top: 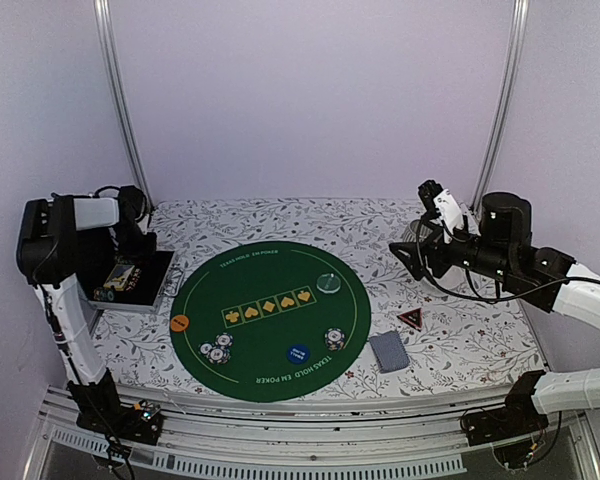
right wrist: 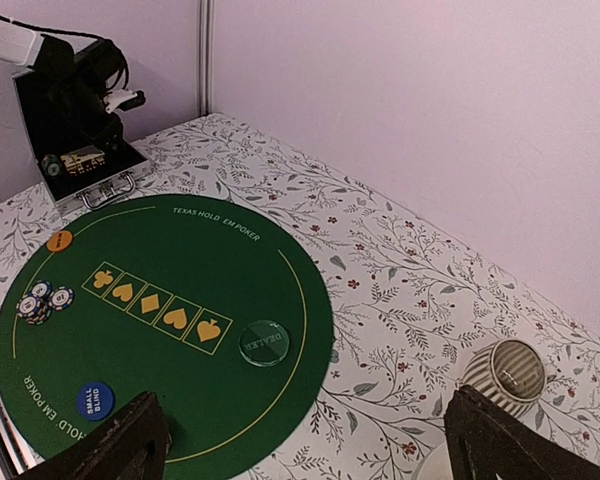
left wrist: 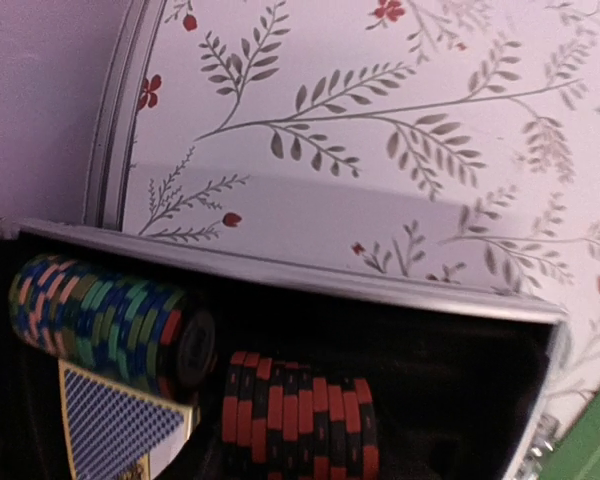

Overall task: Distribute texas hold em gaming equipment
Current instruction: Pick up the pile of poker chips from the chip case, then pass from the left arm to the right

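Observation:
A round green poker mat (top: pixel 270 318) lies mid-table. On it are a clear disc (top: pixel 328 283), an orange button (top: pixel 180 323), a blue button (top: pixel 298 353) and two small groups of striped chips (top: pixel 218 347) (top: pixel 334 338). A red-black triangle marker (top: pixel 410 318) and a grey-blue card deck (top: pixel 388 351) lie right of the mat. My left gripper (top: pixel 138 250) hangs over an open black case (top: pixel 140 285); its fingers show faintly at the bottom of the left wrist view. That view shows a red-black chip roll (left wrist: pixel 295 415), a multicoloured chip roll (left wrist: pixel 100 320) and blue-patterned cards (left wrist: pixel 110 420). My right gripper (right wrist: pixel 305 450) is open and empty, high above the mat's right edge.
A ribbed grey cup (right wrist: pixel 510 372) stands on the floral tablecloth (top: pixel 460 340) at the back right, with a white rim (right wrist: pixel 430 468) beside it. Metal posts (top: pixel 120 100) rise at the back corners. The case's metal edge (left wrist: pixel 330 278) runs across the left wrist view.

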`<state>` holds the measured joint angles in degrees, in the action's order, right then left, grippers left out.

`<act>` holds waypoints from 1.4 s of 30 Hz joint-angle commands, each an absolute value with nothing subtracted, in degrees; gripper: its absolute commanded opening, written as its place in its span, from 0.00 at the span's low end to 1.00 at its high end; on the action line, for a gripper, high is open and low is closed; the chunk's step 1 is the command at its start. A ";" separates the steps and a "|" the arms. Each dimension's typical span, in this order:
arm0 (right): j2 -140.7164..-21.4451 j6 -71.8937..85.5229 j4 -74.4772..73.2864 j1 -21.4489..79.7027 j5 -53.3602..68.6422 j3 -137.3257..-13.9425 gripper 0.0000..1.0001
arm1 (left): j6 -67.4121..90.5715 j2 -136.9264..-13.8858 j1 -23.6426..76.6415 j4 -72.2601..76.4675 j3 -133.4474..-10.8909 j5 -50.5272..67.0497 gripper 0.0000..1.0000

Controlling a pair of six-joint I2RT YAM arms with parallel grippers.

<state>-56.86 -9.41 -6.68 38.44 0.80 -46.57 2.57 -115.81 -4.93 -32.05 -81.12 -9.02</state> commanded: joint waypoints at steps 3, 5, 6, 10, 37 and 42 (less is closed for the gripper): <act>-59.09 -8.40 -7.04 37.97 2.69 -50.44 0.99 | 5.92 -101.29 -4.64 -30.83 -80.76 -0.13 0.00; -60.03 -8.22 -7.11 38.00 3.12 -51.16 0.99 | 7.42 -98.22 -3.79 -31.61 -80.84 3.89 0.00; -60.63 -7.94 -7.30 38.02 3.35 -51.67 0.99 | 7.99 -96.91 -2.75 -32.04 -80.86 5.50 0.00; -63.72 -6.72 -8.57 38.07 5.59 -55.02 0.99 | 10.55 -92.05 4.51 -34.38 -81.35 10.39 0.00; -110.26 -22.72 -2.48 57.22 -7.07 -92.02 0.83 | 30.10 -93.45 29.97 -21.62 -76.45 45.38 0.00; -111.48 -24.84 -2.38 57.18 -6.18 -93.07 0.66 | 30.60 -93.73 29.97 -21.63 -76.51 46.30 0.00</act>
